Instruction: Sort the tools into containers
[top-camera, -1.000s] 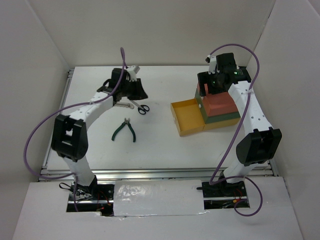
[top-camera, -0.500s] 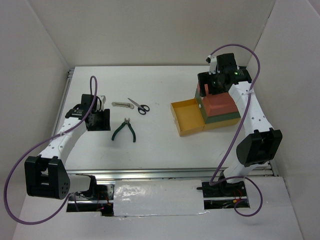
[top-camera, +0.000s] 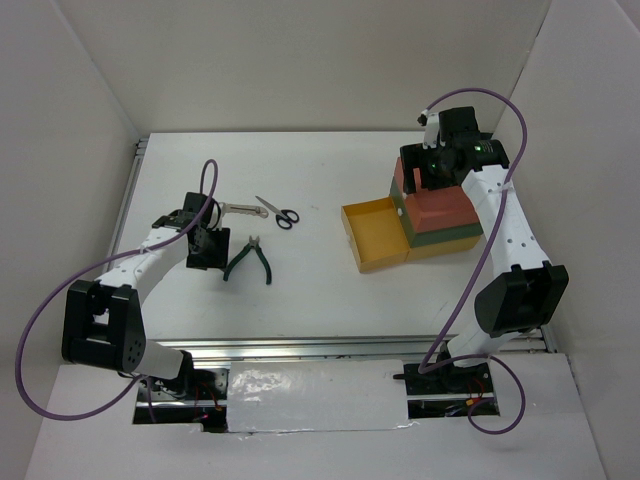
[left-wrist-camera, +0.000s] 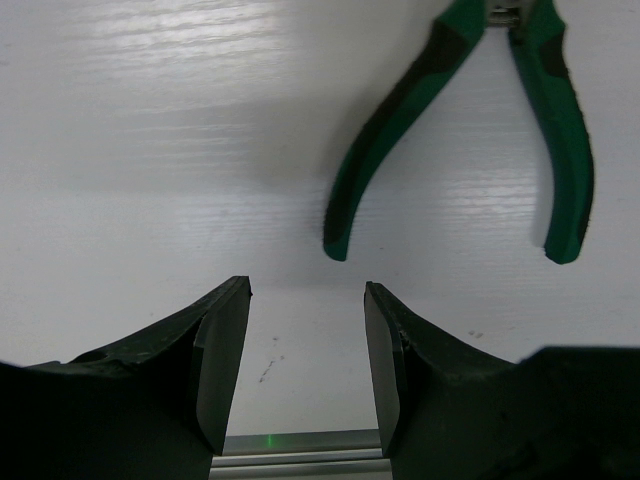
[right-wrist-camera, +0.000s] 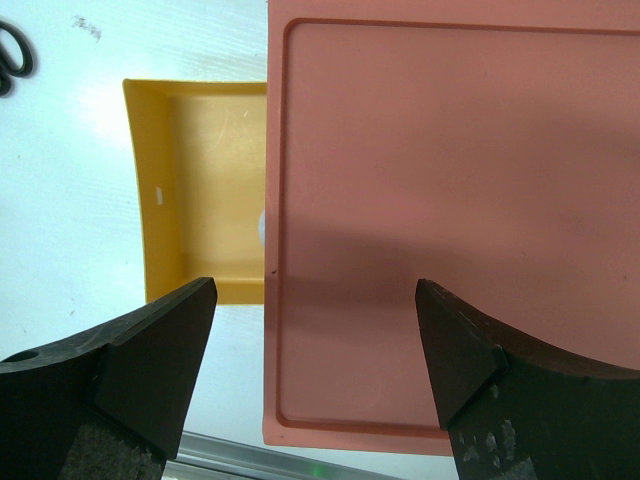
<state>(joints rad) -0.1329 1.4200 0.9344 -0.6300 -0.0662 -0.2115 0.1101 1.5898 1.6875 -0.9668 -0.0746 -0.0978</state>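
The left end effector (left-wrist-camera: 306, 292) sits low over the tabletop (top-camera: 330, 290), jaws partly apart with nothing between them. The pliers (left-wrist-camera: 390, 140) lie just beyond its fingertips, handles toward it. Farther back, the scissors (top-camera: 282, 215) and the silver bar (top-camera: 240, 209) lie near each other. At the right, the yellow drawer (top-camera: 372, 240) stands pulled out of the stack (top-camera: 445, 238). The right end effector (right-wrist-camera: 315, 290) hovers over the red-orange top box (right-wrist-camera: 450, 150), jaws wide and empty.

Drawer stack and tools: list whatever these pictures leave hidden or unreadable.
- Green drawer interior: closed under the red top, every view.
- Pliers jaws: cut off by the left wrist view's top edge.
- Silver bar: out of sight in both wrist views.
- Scissors: mostly cut off by the right wrist view's left edge.
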